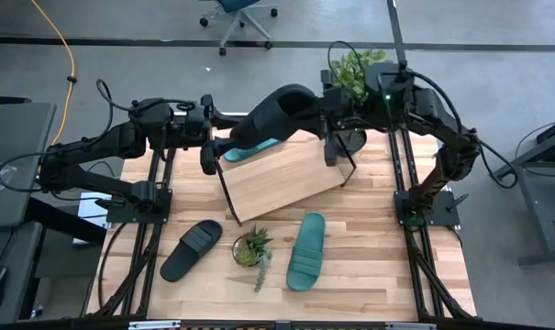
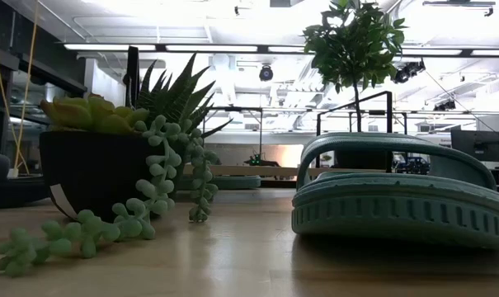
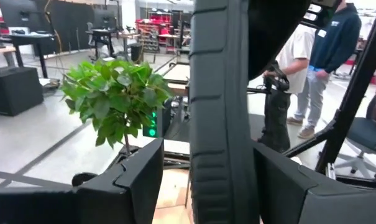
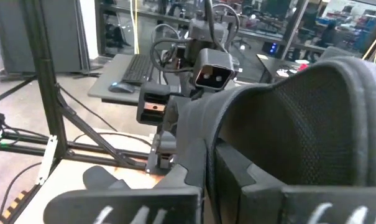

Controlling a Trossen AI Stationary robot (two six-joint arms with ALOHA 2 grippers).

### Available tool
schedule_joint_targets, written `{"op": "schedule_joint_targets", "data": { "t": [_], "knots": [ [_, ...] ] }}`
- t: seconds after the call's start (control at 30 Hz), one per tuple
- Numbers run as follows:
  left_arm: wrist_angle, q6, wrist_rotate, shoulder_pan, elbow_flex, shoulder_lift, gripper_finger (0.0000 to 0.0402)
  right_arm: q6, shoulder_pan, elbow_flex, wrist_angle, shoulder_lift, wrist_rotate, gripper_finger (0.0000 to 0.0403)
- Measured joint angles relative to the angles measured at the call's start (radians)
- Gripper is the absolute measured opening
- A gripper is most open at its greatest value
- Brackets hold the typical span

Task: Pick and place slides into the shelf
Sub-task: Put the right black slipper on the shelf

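Held slide: a matte black open-toe slide sandal with a wide strap (image 1: 279, 112) hung in the air over the far edge of the slanted light-wood shelf (image 1: 291, 176), between the two arms.
Other slides: one teal green slide (image 1: 251, 148) lay at the shelf's upper left edge, partly hidden under the black one; a second black slide (image 1: 192, 249) and a second teal slide (image 1: 306, 250) lay on the desk (image 1: 378, 266) in front of the shelf, well apart from it.
Step in hand: by my judgement, passing the black slide from the right tool to the left, high above the board.
How to do it well: open the right tool only once the left has a firm hold; then lower it sole-down and lined up with the slope, just beside the teal slide and not on top of it, and only let go once the sole rests on the wood (the board slants, so a slide dropped from above could skid off).
Left tool (image 1: 206, 128): its fingers stood wide, one to each side of the black slide in the left wrist view, apparently gripping it through the thickness of its sole.
Right tool (image 1: 327, 124): closed up tight against the other end of the same slide; how much of the load it carried I could not tell.
Around: a small potted succulent (image 1: 250, 248) stood on the desk between the two loose slides.
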Motion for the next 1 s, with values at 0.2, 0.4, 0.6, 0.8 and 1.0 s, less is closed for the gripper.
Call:
{"op": "schedule_joint_targets", "data": {
  "t": [0.2,0.4,0.6,0.8,1.0],
  "knots": [
    [-0.024,0.0,0.014,0.0,0.0,0.001,0.0207,-0.002,0.0,0.0,0.005,0.004,0.001,0.0],
    [-0.032,0.0,0.014,0.0,0.0,0.002,0.0177,-0.01,0.0,0.0,0.014,0.004,0.011,0.0],
    [-0.053,0.0,0.013,0.0,0.0,0.002,0.0102,-0.015,0.0,0.0,0.019,0.004,0.01,0.0],
    [-0.053,0.005,0.009,0.001,0.0,0.002,0.0054,-0.017,0.0,0.0,0.02,0.004,0.01,0.0],
    [-0.054,0.005,0.011,0.001,0.0,0.002,0.008,-0.017,0.0,0.0,0.019,0.004,0.011,0.0002]
  ]
}}
